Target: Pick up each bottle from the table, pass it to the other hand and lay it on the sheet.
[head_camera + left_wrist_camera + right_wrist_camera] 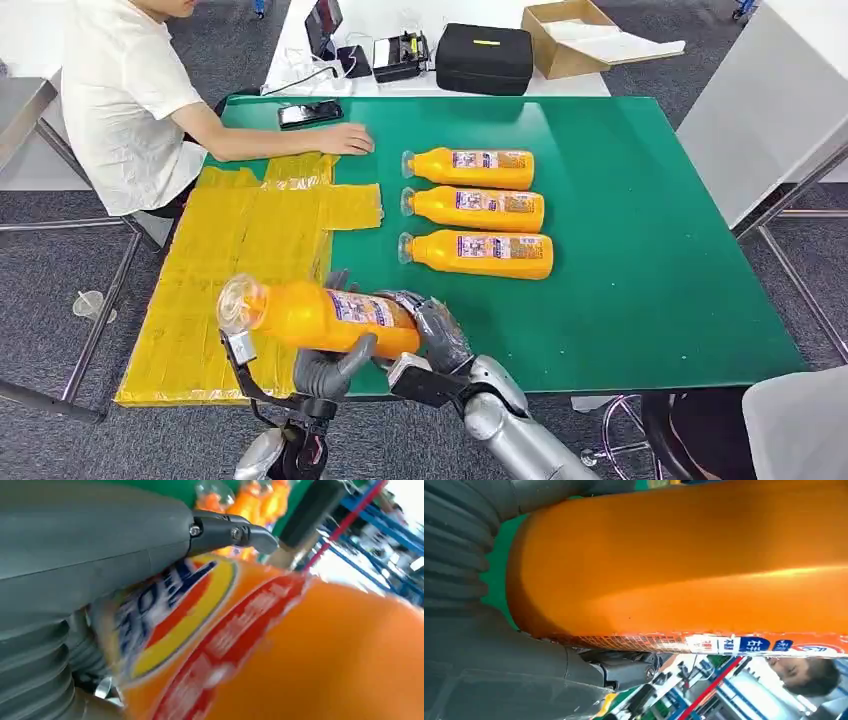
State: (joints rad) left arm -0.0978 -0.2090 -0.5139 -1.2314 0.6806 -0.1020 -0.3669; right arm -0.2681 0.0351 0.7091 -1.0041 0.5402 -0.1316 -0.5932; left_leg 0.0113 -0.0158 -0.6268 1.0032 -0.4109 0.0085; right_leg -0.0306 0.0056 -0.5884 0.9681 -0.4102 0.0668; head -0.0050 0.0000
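The orange bottle (325,318) is gripped by both the left hand (330,368) and right hand (435,335). It looks heavy, smooth and slippery, so its middle is best held.

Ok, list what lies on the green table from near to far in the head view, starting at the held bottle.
Held bottle → nearest lying bottle → middle bottle → far bottle → person's hand → phone.
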